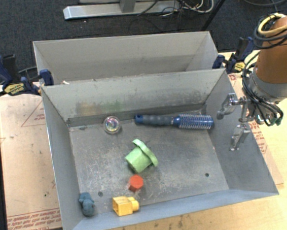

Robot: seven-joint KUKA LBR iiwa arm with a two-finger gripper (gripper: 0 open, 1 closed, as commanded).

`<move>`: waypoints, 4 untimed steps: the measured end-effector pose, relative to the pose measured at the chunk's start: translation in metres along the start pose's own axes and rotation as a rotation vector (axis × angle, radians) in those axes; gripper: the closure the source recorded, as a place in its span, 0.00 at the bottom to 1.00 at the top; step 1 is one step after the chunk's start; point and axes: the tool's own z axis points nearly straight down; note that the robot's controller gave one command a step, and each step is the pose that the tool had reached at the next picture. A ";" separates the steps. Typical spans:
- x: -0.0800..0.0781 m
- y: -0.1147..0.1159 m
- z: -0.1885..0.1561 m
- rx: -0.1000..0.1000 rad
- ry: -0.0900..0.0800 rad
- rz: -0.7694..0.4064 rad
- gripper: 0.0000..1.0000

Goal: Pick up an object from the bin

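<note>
I am hanging my gripper point(231, 124) over the right wall of the bin point(131, 93), with my fingers spread wide and gripping nothing. Nearest to me, a blue brush point(174, 120) is lying along the back wall, its bristle end pointing at my fingers but staying apart from them. A clear ball point(112, 124) is sitting just left of its handle. A green cup point(140, 157) is lying on its side mid-floor, and a red piece point(136, 182), a yellow block point(125, 206) and a blue-grey lump point(86, 204) are resting near the front.

Arm point(276, 67) cut off at right edge; blue-grey lump point(86, 204) kind unclear.
</note>
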 end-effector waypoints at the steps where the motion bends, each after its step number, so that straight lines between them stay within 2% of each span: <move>1: -0.052 0.084 0.074 -0.003 -0.004 -0.134 0.00; 2: -0.094 0.048 0.149 0.002 -0.023 -0.061 0.00; 3: -0.094 0.048 0.144 0.003 -0.020 -0.063 1.00; 4: -0.092 0.050 -0.031 0.004 -0.017 -0.208 1.00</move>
